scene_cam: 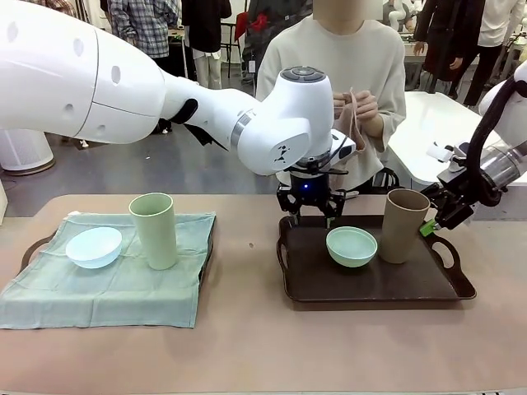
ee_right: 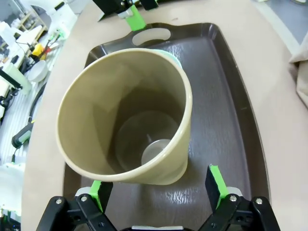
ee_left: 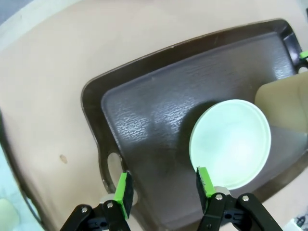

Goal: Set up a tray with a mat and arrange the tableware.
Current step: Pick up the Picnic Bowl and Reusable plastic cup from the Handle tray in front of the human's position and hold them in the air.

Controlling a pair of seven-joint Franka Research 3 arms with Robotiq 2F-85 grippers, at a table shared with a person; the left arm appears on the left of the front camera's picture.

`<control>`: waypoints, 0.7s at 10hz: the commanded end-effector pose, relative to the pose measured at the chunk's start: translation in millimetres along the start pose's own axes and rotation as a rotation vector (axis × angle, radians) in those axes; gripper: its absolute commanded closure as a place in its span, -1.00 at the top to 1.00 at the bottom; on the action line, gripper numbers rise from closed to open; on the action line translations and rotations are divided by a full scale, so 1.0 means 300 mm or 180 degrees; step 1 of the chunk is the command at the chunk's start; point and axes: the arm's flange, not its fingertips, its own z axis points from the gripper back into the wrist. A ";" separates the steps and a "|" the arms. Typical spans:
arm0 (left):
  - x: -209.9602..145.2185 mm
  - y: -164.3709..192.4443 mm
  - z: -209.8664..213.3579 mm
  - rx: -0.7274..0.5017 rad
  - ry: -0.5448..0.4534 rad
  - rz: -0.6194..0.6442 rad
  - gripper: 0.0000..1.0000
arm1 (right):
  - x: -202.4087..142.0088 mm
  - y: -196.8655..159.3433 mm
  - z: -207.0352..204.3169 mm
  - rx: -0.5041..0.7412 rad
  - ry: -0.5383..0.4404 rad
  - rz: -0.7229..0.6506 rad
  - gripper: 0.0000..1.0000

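Take the dark tray [scene_cam: 313, 278] on the desk [scene_cam: 247, 346] as your reference. Well to its left lies the green mat [scene_cam: 123, 288], spread flat. The dark rim of a second tray [scene_cam: 209, 247] shows along the mat's edge nearest the dark tray.

On that mat, farthest from the dark tray, sits the pale blue bowl [scene_cam: 94, 246], upright. Just beside it, on the side toward the dark tray, stands the pale green cup [scene_cam: 154, 230], mouth up.

Your left arm [scene_cam: 123, 82] reaches in from that side. Your left pincer [scene_cam: 311, 207] hangs over the dark tray's far left corner, by its left handle. In the left wrist view its jaws stand apart with just the tray's floor and rim under the gap, so it is open and empty.

Inside the dark tray, a little left of the middle, rests the mint green bowl [scene_cam: 352, 246], upright, just beside one green pad [ee_left: 204, 182] of that pincer. Toward the tray's right end stands the tan-brown cup [scene_cam: 404, 225], upright and empty. It is close beside the bowl; you cannot tell whether they touch.

Your right pincer [scene_cam: 430, 226] sits by the tray's right handle. Its jaws are spread wide to the right of the cup, above its base, and its pads are clear of the wall, so it grips nothing.

Beyond the dark tray's far side, a person [scene_cam: 305, 49] holds a pinkish cloth [scene_cam: 352, 123] in both hands.
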 end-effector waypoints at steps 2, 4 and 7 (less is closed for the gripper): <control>0.020 -0.011 -0.032 -0.0141 0.0032 0.0167 0.40 | -0.002 -0.009 -0.050 -0.0037 0.0118 0.0096 1.00; 0.035 -0.042 -0.060 -0.0227 0.0103 0.0188 0.40 | 0.003 -0.007 -0.079 0.0004 0.0159 0.0150 1.00; 0.042 -0.071 -0.097 -0.0227 0.0202 0.0193 0.40 | 0.020 0.004 -0.114 0.0058 0.0187 0.0277 1.00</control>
